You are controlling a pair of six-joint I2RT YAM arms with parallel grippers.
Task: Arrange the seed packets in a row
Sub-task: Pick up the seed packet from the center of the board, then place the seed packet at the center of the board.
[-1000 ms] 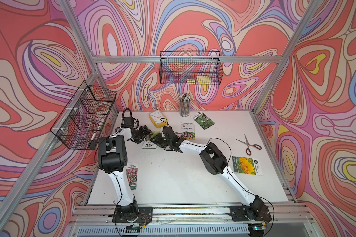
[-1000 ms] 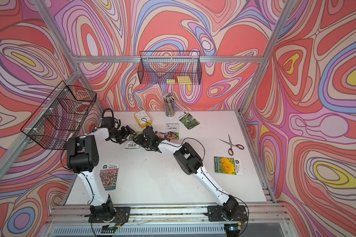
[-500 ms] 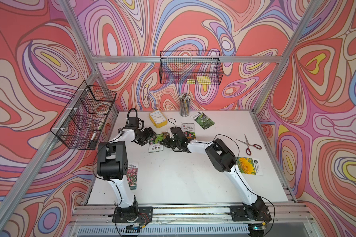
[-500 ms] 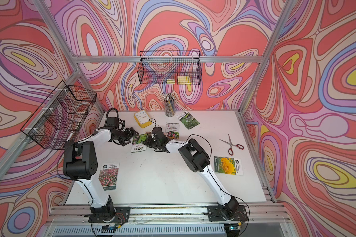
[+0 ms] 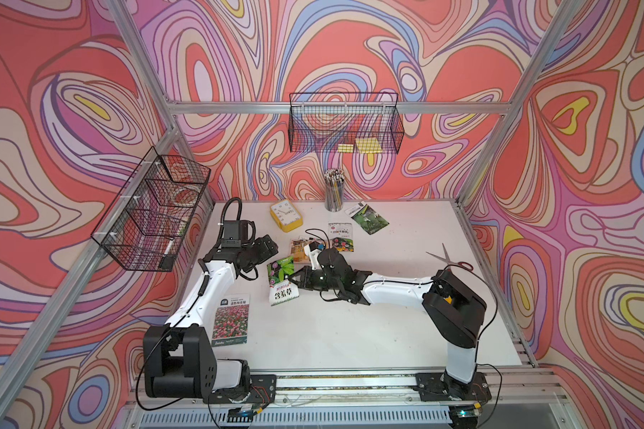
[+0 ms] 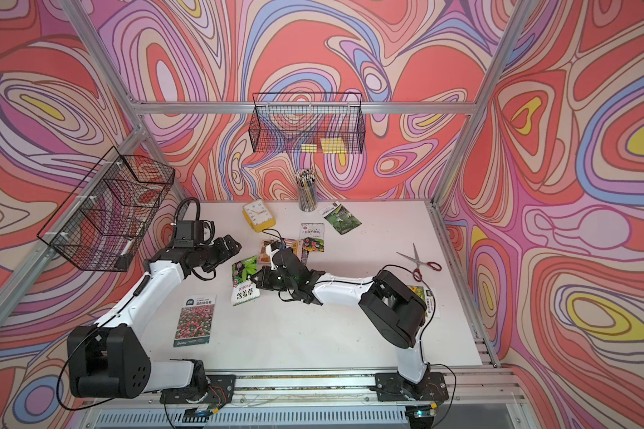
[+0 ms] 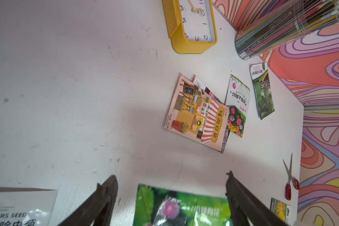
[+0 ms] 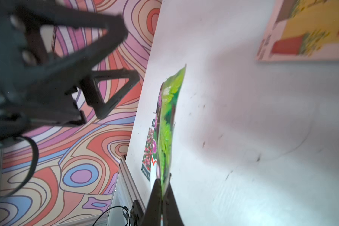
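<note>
- Green packet [image 5: 281, 276], printed with leaves, is pinched at one long edge by the right hand [image 8: 161, 183], whose jaws are closed tight on it. In the right wrist view it stands edge-on and bows a little.
- It appears lifted from the bench [image 5: 350, 334]; whether its far edge touches the surface cannot be told.
- Left hand [image 7: 170, 176] hangs open just beside it, its jaws wide apart and holding nothing.
- Pink packet [image 5: 231, 315] lies flat near the front left and looks like the start of the row.
- Judged step: carry the green packet to a spot just beside the pink one.
- To do it well, the arm should turn the packet so its long edges run parallel to the pink one's. It should lower it until it lies flat, then let go. A thin glossy sheet is likely to slide or flip if dropped.
- A narrow gap is safer than an overlap.
- The left hand should stay clear of the landing spot.
- Four others wait at the back: the shopfront packet [image 7: 196, 115] on top of another, a flower packet [image 7: 237, 103] and a dark packet [image 7: 262, 92].
- Sunflower packet [image 7: 280, 210] lies well apart on the right.
</note>
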